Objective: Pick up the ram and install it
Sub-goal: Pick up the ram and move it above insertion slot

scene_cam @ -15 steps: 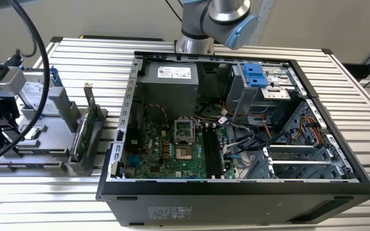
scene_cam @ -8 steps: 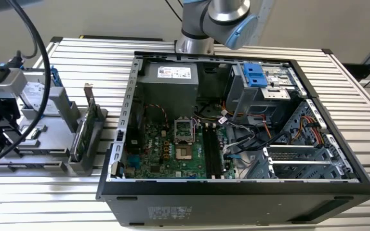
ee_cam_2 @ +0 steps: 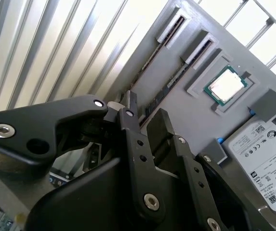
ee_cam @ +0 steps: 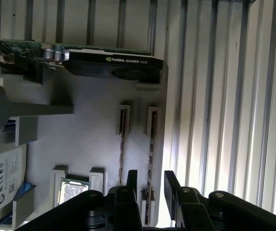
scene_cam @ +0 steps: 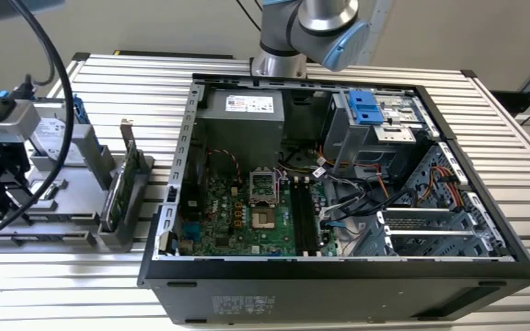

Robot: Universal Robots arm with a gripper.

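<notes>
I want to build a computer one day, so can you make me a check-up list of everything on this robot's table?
Surface: slatted metal table, carrying an open computer case and a grey holder.
Job's things: the ram stands on edge in the holder, with a second ram stick beside it.
Clutter: green card, hard drive and processor chip, all in the holder.
Grippers: the hand is open, with its fingers above the ram, apart from it.
Cables: black cables loop at the exterior view's left; wires lie inside the case.
Surroundings: robot arm beyond the case.
</notes>
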